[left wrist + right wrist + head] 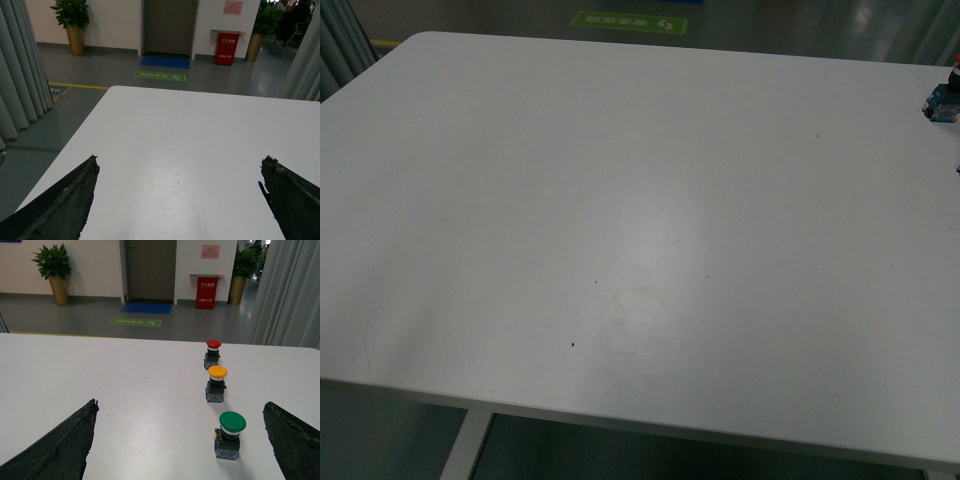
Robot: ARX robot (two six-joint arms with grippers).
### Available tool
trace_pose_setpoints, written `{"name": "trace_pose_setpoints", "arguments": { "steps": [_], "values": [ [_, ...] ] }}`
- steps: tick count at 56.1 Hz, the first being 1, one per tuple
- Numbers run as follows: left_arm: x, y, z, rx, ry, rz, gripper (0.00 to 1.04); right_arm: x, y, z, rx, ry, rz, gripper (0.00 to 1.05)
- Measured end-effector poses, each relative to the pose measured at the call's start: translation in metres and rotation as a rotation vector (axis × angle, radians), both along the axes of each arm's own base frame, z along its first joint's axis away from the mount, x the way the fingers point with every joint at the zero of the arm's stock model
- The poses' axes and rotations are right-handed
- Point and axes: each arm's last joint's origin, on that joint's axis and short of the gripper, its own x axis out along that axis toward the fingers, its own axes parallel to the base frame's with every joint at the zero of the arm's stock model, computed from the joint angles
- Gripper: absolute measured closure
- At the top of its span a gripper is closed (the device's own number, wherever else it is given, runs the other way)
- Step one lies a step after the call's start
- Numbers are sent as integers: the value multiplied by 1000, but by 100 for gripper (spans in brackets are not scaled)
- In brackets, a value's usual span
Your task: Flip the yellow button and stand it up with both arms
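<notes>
The yellow button (217,383) stands upright on the white table (100,370), cap up, with a black collar and a blue-and-black block. It shows only in the right wrist view, in the middle of a row of three switches. My right gripper (180,404) is open and empty, its dark fingers (60,445) spread wide; the yellow button lies ahead of it and apart. My left gripper (180,160) is open and empty over bare table (190,130). Neither arm shows in the front view.
A red-capped switch (213,354) stands beyond the yellow one and a green-capped switch (230,435) nearer, between my right fingers. In the front view one switch (942,98) is cut off at the table's far right edge (620,200). Beyond the table are floor, curtains, plants and a door.
</notes>
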Motion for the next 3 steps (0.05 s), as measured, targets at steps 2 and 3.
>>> {"name": "trace_pose_setpoints", "arguments": {
  "steps": [2,3],
  "values": [
    [0,0,0,0,0,0,7,0,0,0,0,0,0,7],
    [0,0,0,0,0,0,7,0,0,0,0,0,0,7]
  ]
}}
